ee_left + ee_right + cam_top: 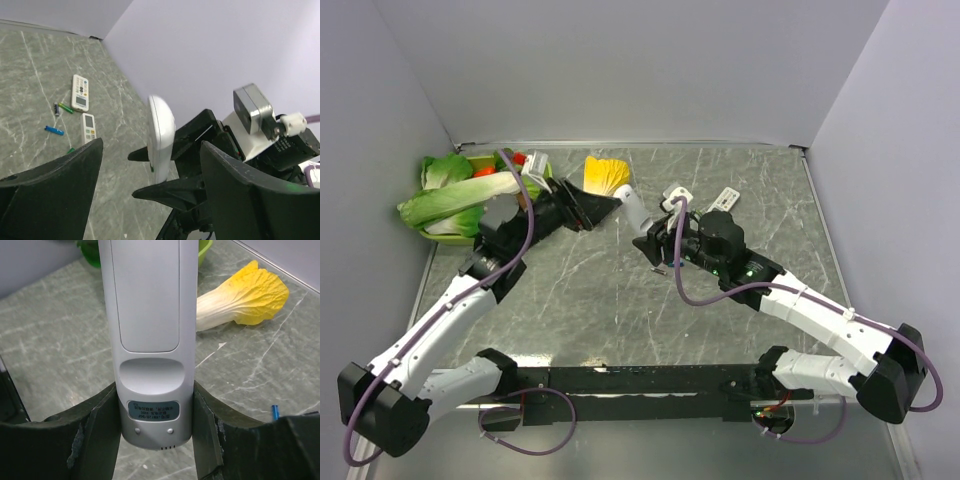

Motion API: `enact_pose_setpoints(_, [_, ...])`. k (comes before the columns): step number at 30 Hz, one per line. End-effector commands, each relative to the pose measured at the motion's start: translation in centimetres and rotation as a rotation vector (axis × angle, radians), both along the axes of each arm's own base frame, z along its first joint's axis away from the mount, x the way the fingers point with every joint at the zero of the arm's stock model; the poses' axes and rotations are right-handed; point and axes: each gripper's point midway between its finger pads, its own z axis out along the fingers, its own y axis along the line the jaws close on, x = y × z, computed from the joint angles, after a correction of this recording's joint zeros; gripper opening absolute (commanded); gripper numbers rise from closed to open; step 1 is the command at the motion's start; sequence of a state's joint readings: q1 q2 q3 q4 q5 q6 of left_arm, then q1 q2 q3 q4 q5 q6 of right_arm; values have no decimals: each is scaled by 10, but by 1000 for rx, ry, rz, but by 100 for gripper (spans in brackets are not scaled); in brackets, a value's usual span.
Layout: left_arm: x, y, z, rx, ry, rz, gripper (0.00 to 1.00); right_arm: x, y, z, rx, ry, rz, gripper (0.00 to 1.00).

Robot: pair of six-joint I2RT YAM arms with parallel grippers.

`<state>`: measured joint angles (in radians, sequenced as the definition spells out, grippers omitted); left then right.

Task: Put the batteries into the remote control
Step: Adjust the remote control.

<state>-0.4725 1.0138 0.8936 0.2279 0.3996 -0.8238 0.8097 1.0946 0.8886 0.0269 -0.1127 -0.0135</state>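
Remote (147, 340) gripped in right claw (152, 427), back cover exposed for loading; left claw (152, 150) open, apparently just clear; batteries (54, 130) beyond.

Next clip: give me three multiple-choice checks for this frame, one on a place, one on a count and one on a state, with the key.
1. Where do the loose batteries lie?
A in a drawer
B on the table beside the small remotes
C on the floor

2. How many small remotes lie on the table?
A one
B two
C four

3. The right gripper is:
A open and empty
B shut on a battery
C shut on the white remote

Key:
1 B, the left wrist view shows them scattered by the small remotes.
2 B, two lie side by side.
3 C, its fingers press both sides of the white remote.
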Motion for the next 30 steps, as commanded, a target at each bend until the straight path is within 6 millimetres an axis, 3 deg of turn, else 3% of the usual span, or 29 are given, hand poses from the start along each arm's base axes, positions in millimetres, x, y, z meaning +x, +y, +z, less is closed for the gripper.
enact_pose_setpoints(1, [-10,-4,22,-49,-130,54,82,1,2,33,171,17,-70,0])
enact_pose_setpoints(10, [-13,-36,-6,-105,-42,78,73,-1,6,34,222,51,-116,0])
enact_pose_setpoints(30, [-14,-71,-43,-21,26,24,53,2,7,48,328,34,-163,0])
